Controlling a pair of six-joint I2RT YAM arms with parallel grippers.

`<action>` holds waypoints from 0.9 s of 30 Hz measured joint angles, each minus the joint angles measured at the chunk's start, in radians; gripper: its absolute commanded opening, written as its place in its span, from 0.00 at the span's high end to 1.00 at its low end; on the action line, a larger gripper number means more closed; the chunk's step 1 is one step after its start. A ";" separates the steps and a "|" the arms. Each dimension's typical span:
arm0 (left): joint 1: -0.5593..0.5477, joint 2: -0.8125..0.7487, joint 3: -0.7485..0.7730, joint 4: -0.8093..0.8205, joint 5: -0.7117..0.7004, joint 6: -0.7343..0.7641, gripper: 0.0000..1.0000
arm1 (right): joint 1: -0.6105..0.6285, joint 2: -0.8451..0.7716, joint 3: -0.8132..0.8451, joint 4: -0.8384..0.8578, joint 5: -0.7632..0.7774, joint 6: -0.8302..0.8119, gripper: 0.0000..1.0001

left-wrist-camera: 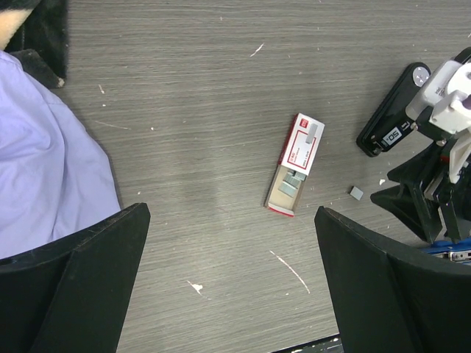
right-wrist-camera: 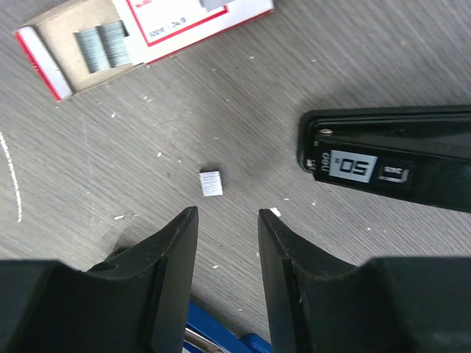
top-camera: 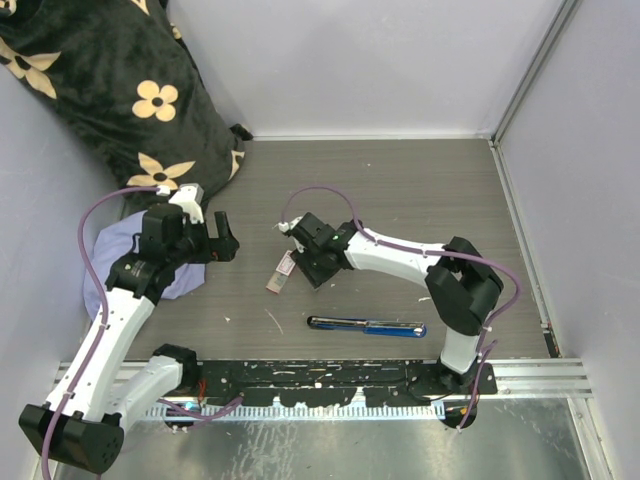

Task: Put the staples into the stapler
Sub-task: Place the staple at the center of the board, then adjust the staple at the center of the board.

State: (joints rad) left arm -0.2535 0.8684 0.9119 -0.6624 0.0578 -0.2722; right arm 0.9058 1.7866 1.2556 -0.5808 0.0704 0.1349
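The staples box (top-camera: 281,272) lies on the table with its tray slid out, and rows of staples (right-wrist-camera: 103,45) show inside the tray. A small loose staple strip (right-wrist-camera: 210,182) rests on the wood just beyond my right gripper (right-wrist-camera: 227,217), which is open with nothing between its fingers. A black stapler (right-wrist-camera: 390,158) lies to its right. A blue box cutter lies nearer the arm bases. My left gripper (left-wrist-camera: 232,212) hangs wide open above bare table, short of the box (left-wrist-camera: 296,163).
A black cushion with cream flowers (top-camera: 120,90) fills the back left corner. A lavender cloth (left-wrist-camera: 44,169) lies under the left arm. Grey walls close the table on three sides, and a metal rail (top-camera: 350,375) runs along the near edge.
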 measured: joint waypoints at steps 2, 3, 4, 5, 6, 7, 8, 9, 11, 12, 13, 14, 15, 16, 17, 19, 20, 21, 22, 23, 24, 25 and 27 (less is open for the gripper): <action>0.000 0.004 0.000 0.000 0.000 0.000 0.02 | 0.001 0.002 0.000 0.003 -0.024 -0.003 0.56; 0.000 0.007 0.000 0.000 0.000 0.000 0.02 | 0.002 0.003 0.000 0.006 -0.032 -0.003 0.56; 0.000 0.009 0.000 0.000 0.000 0.000 0.02 | 0.002 0.007 0.000 0.010 -0.041 -0.004 0.56; 0.000 0.010 0.000 0.000 0.000 0.000 0.02 | 0.002 0.012 0.000 0.012 -0.049 -0.005 0.56; 0.000 0.011 0.000 0.000 0.000 0.000 0.02 | 0.003 0.018 0.000 0.015 -0.055 -0.005 0.56; 0.000 0.011 0.000 0.000 0.000 0.000 0.02 | 0.004 0.025 0.000 0.018 -0.058 -0.005 0.56; 0.000 0.011 0.000 0.000 0.000 0.000 0.02 | 0.005 0.030 0.000 0.020 -0.060 -0.005 0.56; 0.000 0.011 0.000 0.000 0.000 0.000 0.02 | 0.008 0.036 0.000 0.021 -0.061 -0.005 0.56; 0.000 0.011 0.000 0.000 0.000 0.000 0.02 | 0.011 0.047 0.001 0.025 -0.061 -0.005 0.56; 0.000 0.011 0.000 0.000 0.000 0.000 0.02 | 0.012 0.053 0.001 0.026 -0.061 -0.005 0.56; 0.000 0.011 0.000 0.000 0.000 0.000 0.02 | 0.013 0.059 0.001 0.027 -0.060 -0.005 0.56; 0.000 0.011 0.000 0.000 0.000 0.000 0.02 | 0.015 0.065 0.001 0.027 -0.058 -0.005 0.57; 0.000 0.011 0.000 0.000 0.000 0.000 0.02 | 0.016 0.069 0.001 0.028 -0.056 -0.005 0.57; 0.000 0.011 0.000 0.000 0.000 0.000 0.02 | 0.018 0.074 0.001 0.028 -0.055 -0.006 0.59; 0.000 0.011 0.000 0.000 0.000 0.000 0.02 | 0.021 0.079 0.001 0.028 -0.053 -0.006 0.60; 0.000 0.011 0.000 0.000 0.000 0.000 0.02 | 0.023 0.087 0.001 0.028 -0.053 -0.008 0.61; 0.000 0.011 0.000 0.000 0.000 0.000 0.02 | 0.024 0.088 0.001 0.027 -0.052 -0.009 0.62; 0.000 0.011 0.000 0.000 0.000 0.000 0.02 | 0.027 0.090 0.001 0.028 -0.050 -0.009 0.63; 0.000 0.011 0.000 0.000 0.000 0.000 0.02 | 0.028 0.092 0.002 0.028 -0.048 -0.010 0.64; 0.000 0.011 0.000 0.000 0.000 0.000 0.02 | 0.029 0.095 0.003 0.028 -0.046 -0.011 0.64; 0.000 0.011 0.000 0.000 0.000 0.000 0.02 | 0.030 0.098 0.003 0.029 -0.043 -0.014 0.64; 0.000 0.011 0.000 0.000 0.000 0.000 0.02 | 0.031 0.100 0.004 0.030 -0.041 -0.016 0.64; 0.000 0.011 0.000 0.000 0.000 0.000 0.02 | 0.034 0.109 0.005 0.032 -0.035 -0.022 0.64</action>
State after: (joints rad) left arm -0.2535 0.8795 0.9119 -0.6624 0.0582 -0.2722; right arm 0.9401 1.8961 1.2606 -0.5491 0.0357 0.1131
